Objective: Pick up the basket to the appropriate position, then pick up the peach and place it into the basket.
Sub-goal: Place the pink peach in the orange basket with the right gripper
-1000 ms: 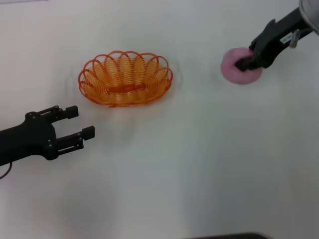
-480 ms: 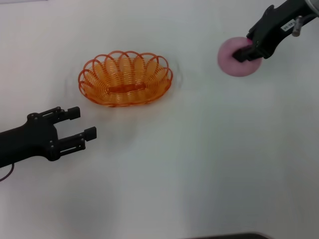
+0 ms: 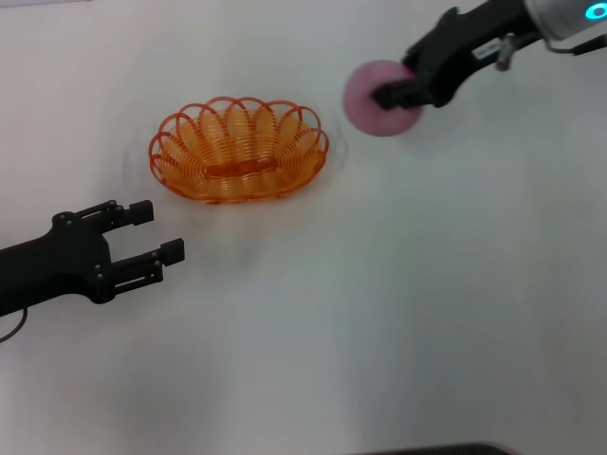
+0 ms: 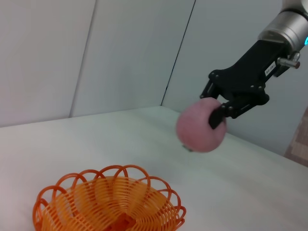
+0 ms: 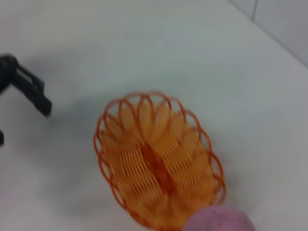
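bright, even light; slight blur

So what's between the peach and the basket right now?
Nothing: the head view shows only bare white table between the basket and the peach, held by the right gripper.

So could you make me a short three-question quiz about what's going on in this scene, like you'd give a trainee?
1. True or false: the round pink peach already lies inside the oval orange wire basket.
2. Which end effector holds the peach? A) left B) right C) neither
3. Fill in: the left end effector sits with its fingers ____, away from the basket.

Key
1. False: the right end effector carries it in the air, beside the basket.
2. B
3. open
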Robot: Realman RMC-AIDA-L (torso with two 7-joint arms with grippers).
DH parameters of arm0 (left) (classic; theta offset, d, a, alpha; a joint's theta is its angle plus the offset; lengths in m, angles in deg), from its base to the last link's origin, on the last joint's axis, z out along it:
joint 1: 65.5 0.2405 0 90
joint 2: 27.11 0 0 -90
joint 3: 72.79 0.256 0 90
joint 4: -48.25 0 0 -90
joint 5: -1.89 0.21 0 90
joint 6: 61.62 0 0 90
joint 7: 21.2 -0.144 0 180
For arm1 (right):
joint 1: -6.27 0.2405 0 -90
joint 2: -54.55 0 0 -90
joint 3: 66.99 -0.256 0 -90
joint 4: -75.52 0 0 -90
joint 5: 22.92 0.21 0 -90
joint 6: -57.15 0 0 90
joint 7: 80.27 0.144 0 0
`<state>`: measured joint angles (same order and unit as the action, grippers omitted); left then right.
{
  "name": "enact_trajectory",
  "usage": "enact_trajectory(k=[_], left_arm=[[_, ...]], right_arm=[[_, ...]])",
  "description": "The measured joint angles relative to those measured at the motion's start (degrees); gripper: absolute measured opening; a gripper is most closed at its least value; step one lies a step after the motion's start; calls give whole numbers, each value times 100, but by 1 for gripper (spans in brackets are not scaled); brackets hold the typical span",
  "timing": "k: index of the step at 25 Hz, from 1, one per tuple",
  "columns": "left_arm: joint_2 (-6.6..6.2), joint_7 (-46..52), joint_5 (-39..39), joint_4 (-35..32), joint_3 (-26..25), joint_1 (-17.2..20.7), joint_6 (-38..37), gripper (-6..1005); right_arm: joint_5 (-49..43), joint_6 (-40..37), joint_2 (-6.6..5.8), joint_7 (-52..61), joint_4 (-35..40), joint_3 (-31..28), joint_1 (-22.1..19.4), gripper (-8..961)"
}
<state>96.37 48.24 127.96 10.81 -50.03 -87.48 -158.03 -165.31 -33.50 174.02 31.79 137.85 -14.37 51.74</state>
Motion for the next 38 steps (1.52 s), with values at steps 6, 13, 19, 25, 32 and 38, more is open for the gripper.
enact_trajectory(k=[6,13,19,25,32,38], left_arm=[[0,-1,6,0,-1,-21,0,738],[13,-5,8,25,-1,-38,-2,738],[16,-36,-21,58,0,-45,4,738],[18,-48,-26,61,0,-65,27,737],[18,-54,-30,108,0,-86,44,737],[25,-59,-30,196,0,-103,173,737]], right_arm=[[1179,903,5,-686,-939,46,-1,227],[2833,2062,64,-2120,-2524,496,48,227],[5096,2891,132,-4648,-4304,1006,29,227],[5854,2914,136,-5479,-4863,1045,33,227],[5888,2979,145,-5545,-4922,1051,50,228],[5898,3039,154,-5583,-4952,1057,69,228]])
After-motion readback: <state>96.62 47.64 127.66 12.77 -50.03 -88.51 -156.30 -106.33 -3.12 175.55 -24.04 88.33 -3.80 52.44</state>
